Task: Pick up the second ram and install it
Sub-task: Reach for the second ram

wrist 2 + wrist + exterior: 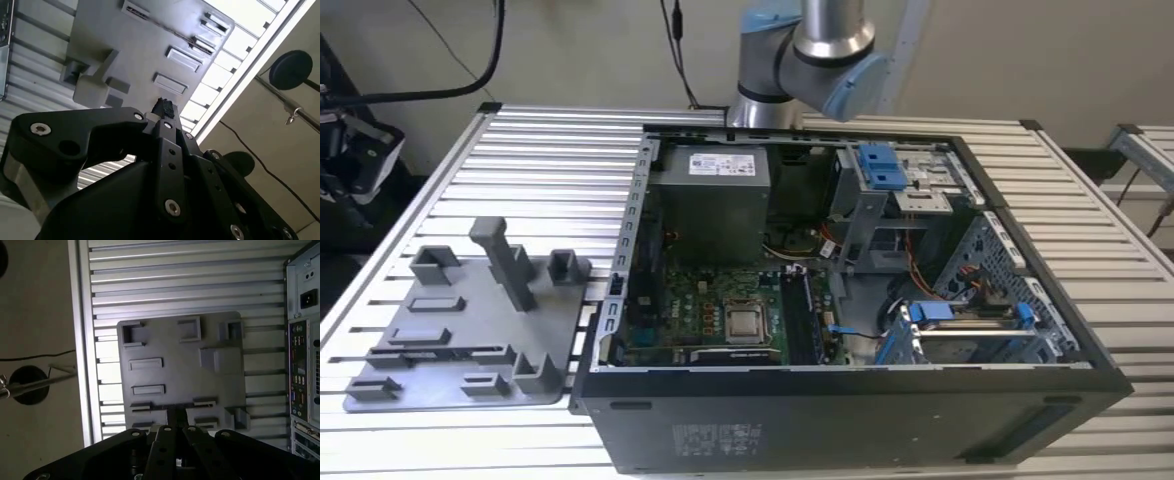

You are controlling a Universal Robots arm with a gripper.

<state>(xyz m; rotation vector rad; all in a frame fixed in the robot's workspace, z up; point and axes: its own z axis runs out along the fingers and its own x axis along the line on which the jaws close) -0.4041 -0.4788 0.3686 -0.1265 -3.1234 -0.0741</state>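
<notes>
1. Ram [440, 350]: I take it to be the thin dark strip standing on edge in the long slot of the grey plate [454, 320], on the exterior view's left. It is well apart from the open case [854, 420]. In the first wrist view the same strip [170, 406] runs across the plate [180, 375] just past the claw tips. The line is so fine that I cannot rule out a bare slot.
2. Claw [176, 414]: it is narrow, with the jaws drawn together and nothing gripped between them as far as shows. In the second wrist view the claw [163, 107] hangs over the plate [140, 50], clear of it.
3. Handling, as a judgement: the ram should be light, stiff and thin. It is fragile at the chips and the contact edge, and a twist or a hard squeeze would harm it.
4. Hold, as a judgement: the two flat faces near mid-length, high on the upper edge, would keep it level and leave the contact edge free.
5. Plate and case both rest on the slatted table [547, 150].
</notes>
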